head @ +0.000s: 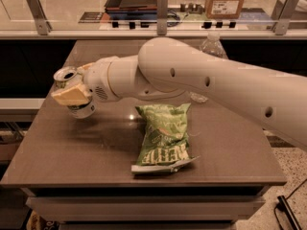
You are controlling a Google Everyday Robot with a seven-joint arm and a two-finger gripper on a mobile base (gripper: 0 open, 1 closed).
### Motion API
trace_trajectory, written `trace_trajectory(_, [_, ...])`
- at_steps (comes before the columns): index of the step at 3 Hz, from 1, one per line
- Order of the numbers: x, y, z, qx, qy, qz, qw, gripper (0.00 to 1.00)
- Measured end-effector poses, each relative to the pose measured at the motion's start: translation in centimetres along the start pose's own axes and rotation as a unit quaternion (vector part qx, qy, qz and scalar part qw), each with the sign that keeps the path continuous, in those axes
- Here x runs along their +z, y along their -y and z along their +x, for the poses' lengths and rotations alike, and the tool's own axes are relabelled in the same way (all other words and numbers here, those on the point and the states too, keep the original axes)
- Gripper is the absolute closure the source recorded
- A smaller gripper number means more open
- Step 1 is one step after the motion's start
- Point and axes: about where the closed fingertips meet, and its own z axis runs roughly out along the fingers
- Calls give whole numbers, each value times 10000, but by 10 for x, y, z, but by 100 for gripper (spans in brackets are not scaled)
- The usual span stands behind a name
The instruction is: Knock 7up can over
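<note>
On left side of desk, 7up can is clamped in closed hand, tilted, top leaned leftward. Green chip bag is laid at desk centre; water bottle is partly hidden behind arm.

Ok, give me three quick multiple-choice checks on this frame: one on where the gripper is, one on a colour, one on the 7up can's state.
1. Where is the gripper?
A) at the 7up can, near the left edge of the table
B) at the table's right edge
C) above the back counter

2. What colour is the chip bag?
A) red
B) green
C) blue

3. How is the 7up can?
A) lying flat on its side
B) on the floor
C) tilted, silver top upward

Answers: 1 A, the gripper sits against the can at the left; 2 B, the bag is green with pale lettering; 3 C, the can leans but its top faces up, not flat.
</note>
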Motion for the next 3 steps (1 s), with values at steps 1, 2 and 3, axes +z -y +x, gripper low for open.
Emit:
trace_trajectory(1, [-14, 3, -3, 37, -280, 96, 9996, 100])
trace_trajectory(2, [-26, 6, -8, 27, -632, 155, 9979, 100])
trace_trajectory(3, [-34, 11, -9, 74, -1020, 184, 9946, 100])
